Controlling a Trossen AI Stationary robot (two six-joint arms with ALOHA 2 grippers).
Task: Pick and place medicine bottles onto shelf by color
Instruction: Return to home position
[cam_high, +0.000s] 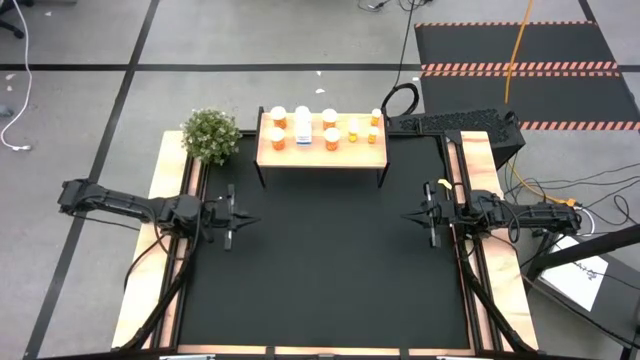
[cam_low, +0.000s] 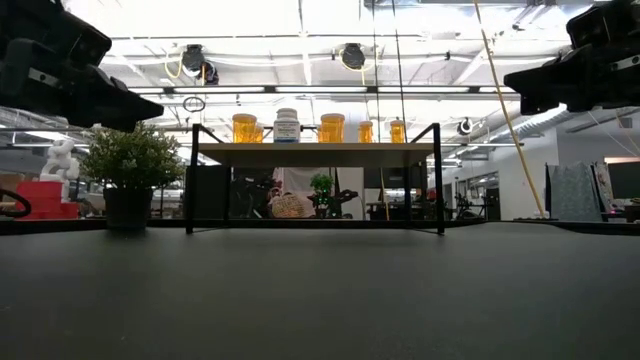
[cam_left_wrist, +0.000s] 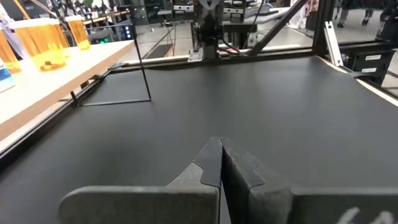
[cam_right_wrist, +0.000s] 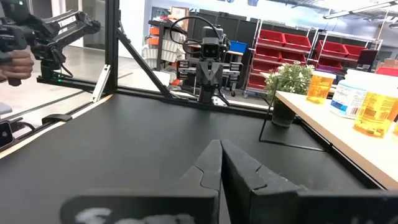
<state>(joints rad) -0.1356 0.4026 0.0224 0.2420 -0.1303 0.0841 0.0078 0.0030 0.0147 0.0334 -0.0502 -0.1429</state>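
Note:
The shelf (cam_high: 322, 152), a light-wood top on black legs, stands at the far middle of the black mat. On it stand several medicine bottles (cam_high: 303, 127): orange ones with white caps and a white one (cam_low: 287, 125), large toward the left and tiny orange ones (cam_high: 363, 132) toward the right. My left gripper (cam_high: 252, 219) is shut and hovers at the mat's left side, pointing toward the right. My right gripper (cam_high: 408, 217) is shut at the mat's right side, pointing left. Neither holds anything.
A potted green plant (cam_high: 210, 135) stands left of the shelf. Pale wooden rails (cam_high: 165, 240) run along both sides of the mat. A black keyboard-like unit (cam_high: 455, 122) sits right of the shelf. The black mat (cam_high: 320, 270) between the grippers lies open.

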